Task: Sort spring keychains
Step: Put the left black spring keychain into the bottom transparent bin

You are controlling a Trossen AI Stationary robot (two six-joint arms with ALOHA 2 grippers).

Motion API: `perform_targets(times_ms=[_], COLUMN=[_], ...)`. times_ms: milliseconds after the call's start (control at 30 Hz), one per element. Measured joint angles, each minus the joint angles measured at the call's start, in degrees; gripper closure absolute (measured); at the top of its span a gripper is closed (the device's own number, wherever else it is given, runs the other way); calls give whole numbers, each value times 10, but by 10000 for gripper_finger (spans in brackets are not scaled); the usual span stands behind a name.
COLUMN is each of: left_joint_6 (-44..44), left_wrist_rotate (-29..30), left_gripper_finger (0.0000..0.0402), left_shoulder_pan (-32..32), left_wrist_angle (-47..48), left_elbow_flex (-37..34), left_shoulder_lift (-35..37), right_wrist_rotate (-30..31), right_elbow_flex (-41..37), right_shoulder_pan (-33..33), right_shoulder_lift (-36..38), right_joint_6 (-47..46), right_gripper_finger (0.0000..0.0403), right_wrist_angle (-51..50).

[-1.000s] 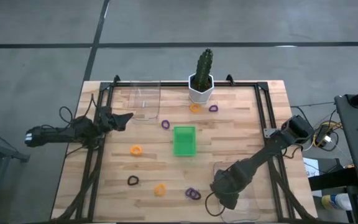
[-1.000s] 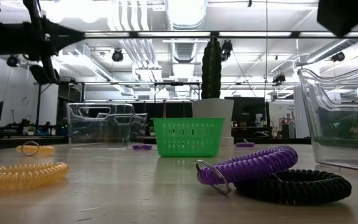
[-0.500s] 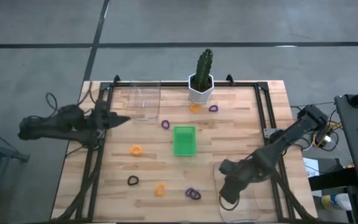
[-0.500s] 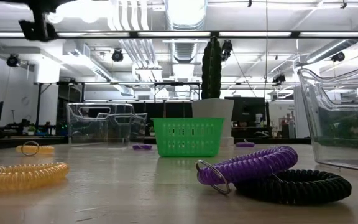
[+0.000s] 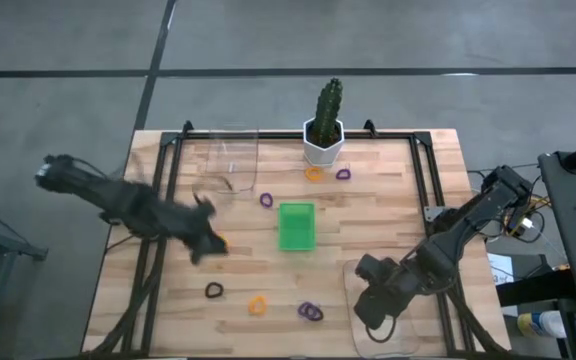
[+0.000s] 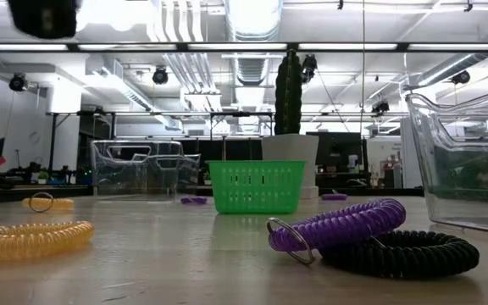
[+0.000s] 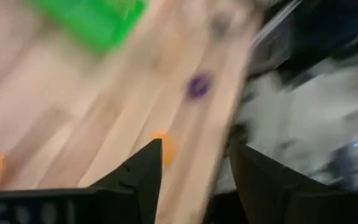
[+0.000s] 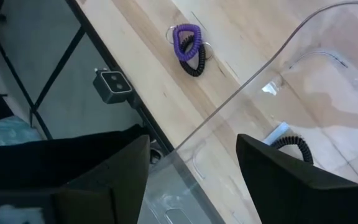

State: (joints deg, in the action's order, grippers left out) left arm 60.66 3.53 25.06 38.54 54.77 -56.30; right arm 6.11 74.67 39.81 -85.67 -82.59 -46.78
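Our left gripper (image 5: 208, 243), fingers parted and empty, hovers over an orange coiled-cord spring keychain (image 5: 220, 241) on the wooden table (image 5: 388, 200). We judge it light, springy; pinch across its coil.

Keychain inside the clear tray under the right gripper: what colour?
Black keychain, coiled, seen through the clear tray wall; right wrist view shows it best.

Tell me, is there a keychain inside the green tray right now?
No, in the high view the green tray shows only its bare green floor, with no keychain in it.
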Motion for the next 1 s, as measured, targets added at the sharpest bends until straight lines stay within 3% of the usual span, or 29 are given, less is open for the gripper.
perform_targets(times_ms=[233,400,700,1000], left_joint_6=[88,123,99,84], left_wrist_rotate=[32,30,6,-4], left_gripper_finger=[203,203,203,203], left_shoulder_pan=[132,173,194,194], left_wrist_angle=[-3,-2,1,5], left_elbow_flex=[-6,-6,-7,-7], left_shoulder_lift=[-124,-196,-306,-374], right_wrist_rotate=[0,-1,-1,-1], right_elbow_flex=[0,0,0,0], right_shoulder_pan=[0,0,-1,-1], right_shoulder_lift=[0,0,0,0], right_joint_6=[7,21,33,31], right_gripper_finger=[170,172,174,172], right_wrist_angle=[1,2,4,11])
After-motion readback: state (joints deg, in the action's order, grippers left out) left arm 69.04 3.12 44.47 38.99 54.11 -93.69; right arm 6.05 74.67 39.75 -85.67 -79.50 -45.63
